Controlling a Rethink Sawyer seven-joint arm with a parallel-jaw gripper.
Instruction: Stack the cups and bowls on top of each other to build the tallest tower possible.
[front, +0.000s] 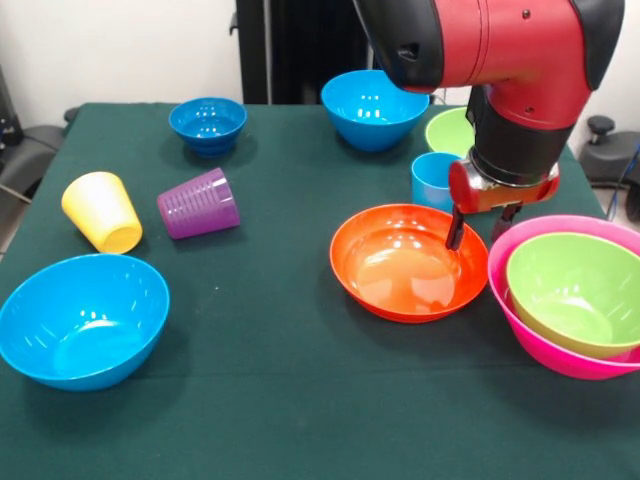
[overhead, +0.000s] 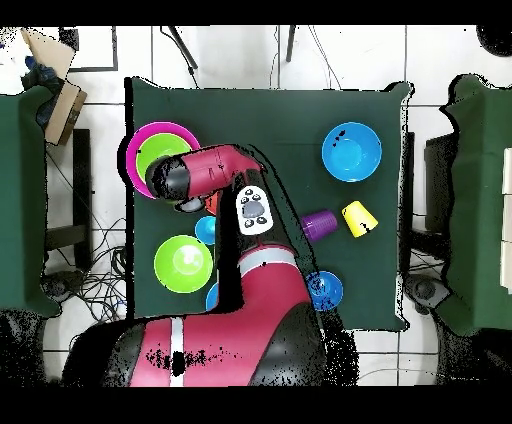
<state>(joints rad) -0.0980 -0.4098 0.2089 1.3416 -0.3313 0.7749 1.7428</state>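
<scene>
From the front, your gripper (front: 478, 226) hung at the orange bowl (front: 405, 262)'s rim; jaw spread couldn't be told. Beside that bowl, a lime green bowl (front: 577, 291) sat nested in the pink bowl (front: 552, 345), and the light blue cup (front: 433, 180) stood just behind. From overhead, your arm (overhead: 225, 175) hid the orange bowl; the purple cup (overhead: 319, 224) and yellow cup (overhead: 357, 218) lay well apart from it.

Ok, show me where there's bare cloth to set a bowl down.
Free: the patch between the purple cup, orange bowl and near light blue bowl, plus the near edge. Crowded: around the pink bowl, where the gripper hangs.
</scene>
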